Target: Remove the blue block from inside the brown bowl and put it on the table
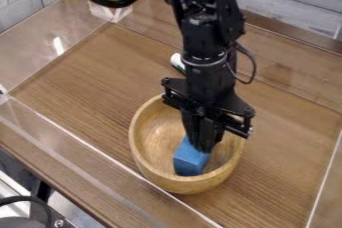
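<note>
The brown bowl (150,144) sits on the table (94,82) near the front edge. Inside it lies the blue block (190,159), its upper end covered by my fingers. My gripper (203,142) points straight down into the bowl, and its black fingers (197,129) have come together above the upper end of the block. The jaws look shut above the blue block, which still rests in the bowl.
Clear acrylic walls (54,122) line the table's edges, close to the bowl on the left and front. A black cable (250,62) hangs beside the arm. Bare wood surface stretches to the left and behind the bowl.
</note>
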